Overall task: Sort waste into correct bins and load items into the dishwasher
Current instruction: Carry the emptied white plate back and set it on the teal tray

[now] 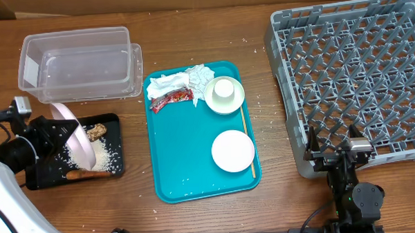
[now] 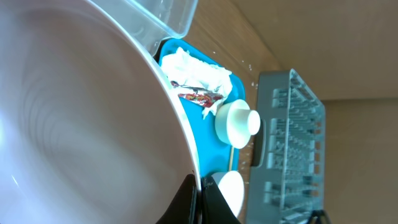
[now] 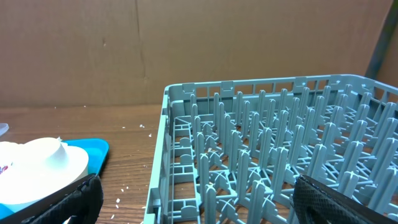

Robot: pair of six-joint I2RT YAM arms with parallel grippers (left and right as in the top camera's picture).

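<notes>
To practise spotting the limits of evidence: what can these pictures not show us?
Left wrist: the pink plate fills the left half of the frame, hiding the black tray.
Overhead: the dish rack runs past the right edge.
Right wrist: the teal tray is cut off by the left edge.

A robot test bench: wooden table, cardboard backdrop, staged dish rack.
</notes>
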